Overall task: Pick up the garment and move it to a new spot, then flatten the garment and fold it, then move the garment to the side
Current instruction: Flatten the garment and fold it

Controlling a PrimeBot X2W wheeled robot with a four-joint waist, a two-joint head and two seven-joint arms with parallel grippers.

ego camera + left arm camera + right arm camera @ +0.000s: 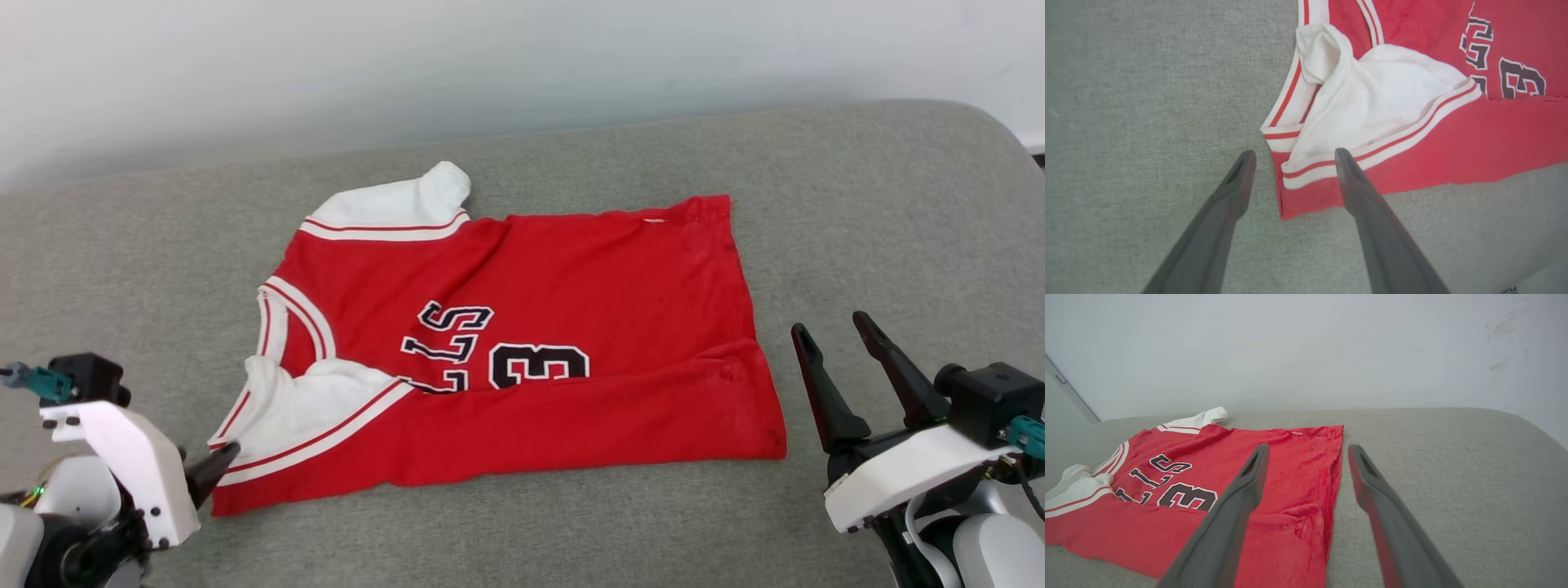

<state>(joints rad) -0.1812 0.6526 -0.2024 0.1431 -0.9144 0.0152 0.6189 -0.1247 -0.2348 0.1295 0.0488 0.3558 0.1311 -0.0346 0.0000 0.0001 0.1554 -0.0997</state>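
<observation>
The grey cushion (857, 204) has loads of bare room on the right and along the near edge, with its far edge against a pale wall (522, 57). The garment (571, 286) lies mid-cushion, its near side folded over part of the lettering, hem to the right. The right gripper (832, 325) sits just off the hem corner, fingers spread, holding nothing. The left gripper (1294, 154) is at the near sleeve-end corner, also spread wide and empty.

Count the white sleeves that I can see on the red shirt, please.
2. The far sleeve sticks out at the back edge of the garment; the near sleeve lies folded over its front edge. None seems hidden.
</observation>
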